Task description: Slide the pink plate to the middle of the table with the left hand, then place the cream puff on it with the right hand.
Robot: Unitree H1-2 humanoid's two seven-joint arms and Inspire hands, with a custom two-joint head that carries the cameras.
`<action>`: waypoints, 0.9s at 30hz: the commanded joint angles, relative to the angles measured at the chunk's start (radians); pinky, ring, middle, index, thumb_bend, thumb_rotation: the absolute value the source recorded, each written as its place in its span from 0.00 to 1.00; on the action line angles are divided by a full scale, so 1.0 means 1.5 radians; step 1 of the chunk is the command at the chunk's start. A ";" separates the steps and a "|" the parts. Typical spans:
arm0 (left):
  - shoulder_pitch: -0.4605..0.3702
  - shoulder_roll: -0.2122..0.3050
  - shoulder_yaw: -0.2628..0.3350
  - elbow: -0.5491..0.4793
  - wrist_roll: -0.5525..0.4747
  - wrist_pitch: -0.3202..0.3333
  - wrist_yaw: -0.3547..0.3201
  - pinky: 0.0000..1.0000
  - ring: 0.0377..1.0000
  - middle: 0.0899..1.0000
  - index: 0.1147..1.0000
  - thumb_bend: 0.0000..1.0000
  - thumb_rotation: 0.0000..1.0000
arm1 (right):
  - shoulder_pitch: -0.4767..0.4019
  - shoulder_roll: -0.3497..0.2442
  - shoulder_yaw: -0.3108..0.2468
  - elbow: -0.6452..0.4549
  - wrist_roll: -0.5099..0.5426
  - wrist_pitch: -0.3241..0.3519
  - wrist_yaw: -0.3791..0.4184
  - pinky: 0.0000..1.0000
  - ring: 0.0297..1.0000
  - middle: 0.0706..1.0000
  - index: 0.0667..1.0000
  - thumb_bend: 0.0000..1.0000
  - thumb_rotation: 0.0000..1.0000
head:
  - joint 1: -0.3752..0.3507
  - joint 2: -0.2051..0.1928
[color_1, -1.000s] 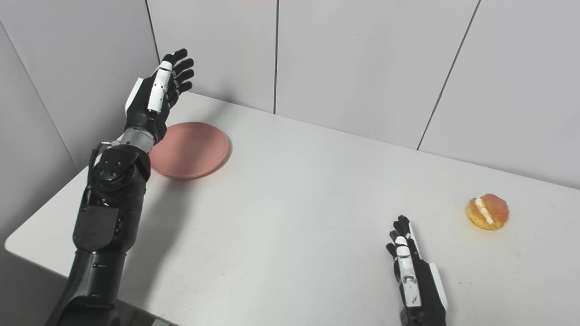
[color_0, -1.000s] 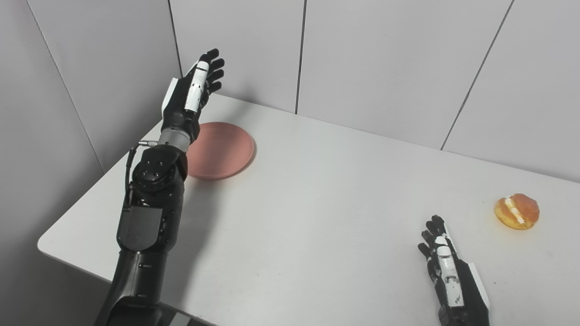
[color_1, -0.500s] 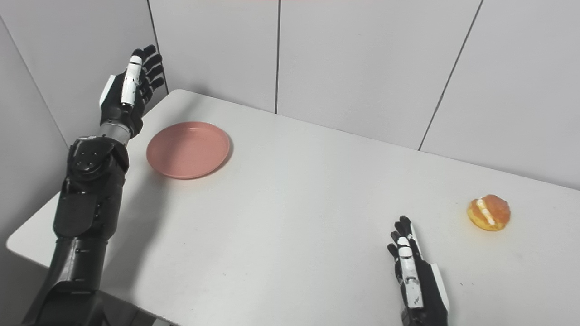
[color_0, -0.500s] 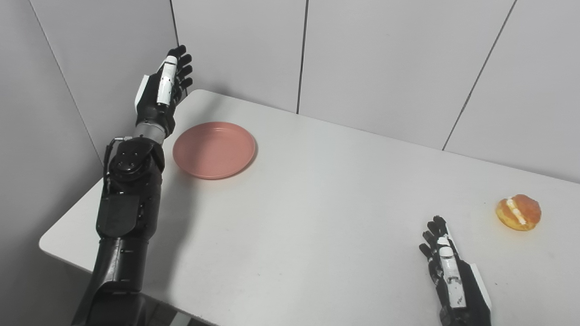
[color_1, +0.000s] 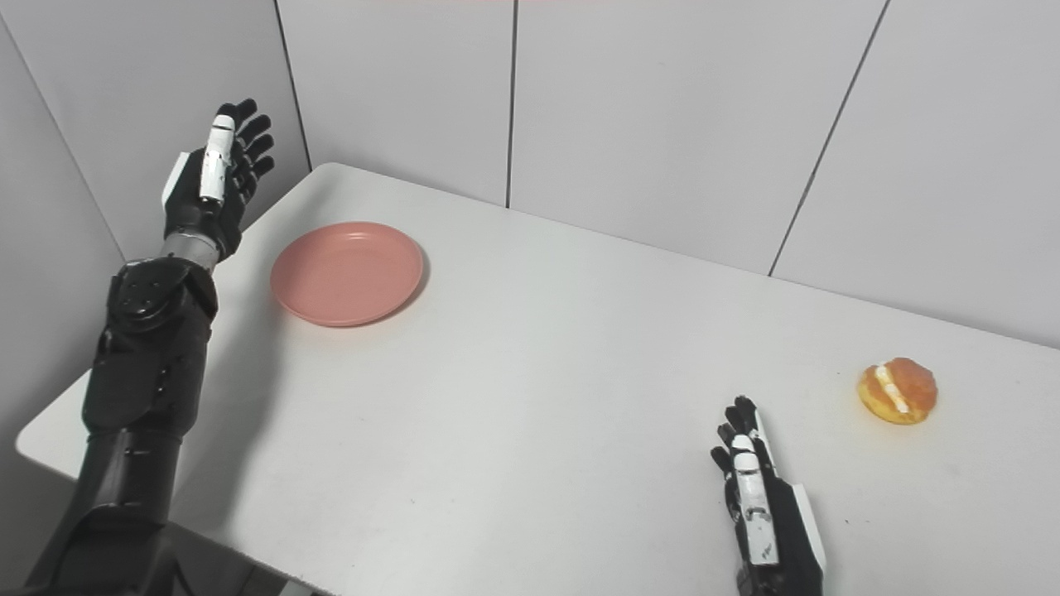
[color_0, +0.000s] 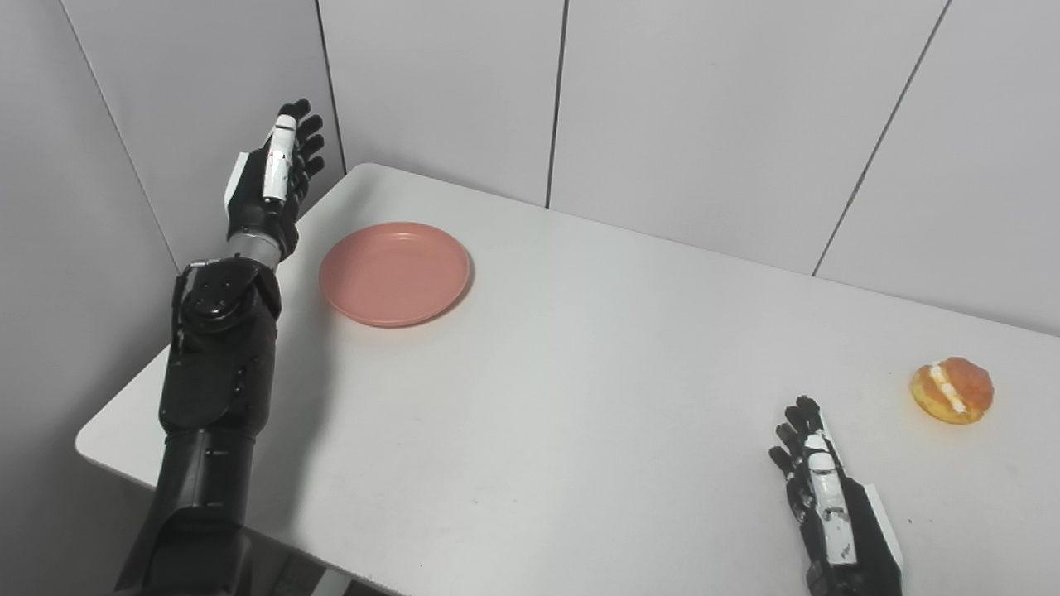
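Left eye view: left hand (color_0: 269, 186), fingers apart, hangs outside the pink plate (color_0: 395, 272) at the bench's (color_0: 538, 397) far-left corner, likely to push it centreward; right hand (color_0: 832, 513), empty and fingers loosely apart, waits near the cream puff (color_0: 952, 390).

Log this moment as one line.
left hand: open, raised left of pink plate | right hand: open, idle | cream puff: untouched on table

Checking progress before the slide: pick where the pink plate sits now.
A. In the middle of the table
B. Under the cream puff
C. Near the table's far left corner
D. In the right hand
C: the pink plate lies empty near the far left corner, untouched by the raised left hand.
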 commanded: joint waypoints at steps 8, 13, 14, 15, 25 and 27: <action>-0.013 0.025 0.018 0.026 -0.020 -0.030 0.007 0.96 0.96 0.94 0.91 0.39 1.00 | -0.010 -0.004 0.001 -0.014 0.003 -0.009 0.005 1.00 1.00 1.00 1.00 0.09 1.00 | 0.000 0.005; -0.009 0.028 0.018 0.044 -0.017 -0.031 0.011 0.97 0.96 0.94 0.91 0.39 1.00 | -0.009 -0.004 0.000 -0.016 0.003 -0.007 0.004 1.00 1.00 1.00 1.00 0.09 1.00 | 0.002 0.007; -0.008 0.027 0.020 0.045 -0.021 -0.029 0.011 0.97 0.96 0.94 0.91 0.39 1.00 | -0.010 -0.005 0.000 -0.015 0.003 -0.011 0.005 1.00 1.00 1.00 1.00 0.09 1.00 | 0.002 0.007; -0.008 0.027 0.021 0.050 -0.024 -0.031 0.009 0.98 0.96 0.95 0.91 0.38 1.00 | -0.010 -0.005 0.000 -0.014 0.003 -0.011 0.004 1.00 1.00 1.00 1.00 0.08 1.00 | 0.002 0.008; -0.007 0.030 0.021 0.102 -0.023 -0.058 0.009 0.96 0.95 0.93 0.90 0.37 1.00 | -0.010 -0.006 -0.001 -0.016 0.006 -0.009 0.005 1.00 1.00 1.00 1.00 0.07 1.00 | 0.003 0.011; -0.008 0.028 0.023 0.111 -0.024 -0.061 0.012 0.96 0.95 0.93 0.88 0.37 1.00 | -0.010 -0.006 -0.001 -0.014 0.008 -0.011 0.006 1.00 1.00 1.00 1.00 0.07 1.00 | 0.004 0.011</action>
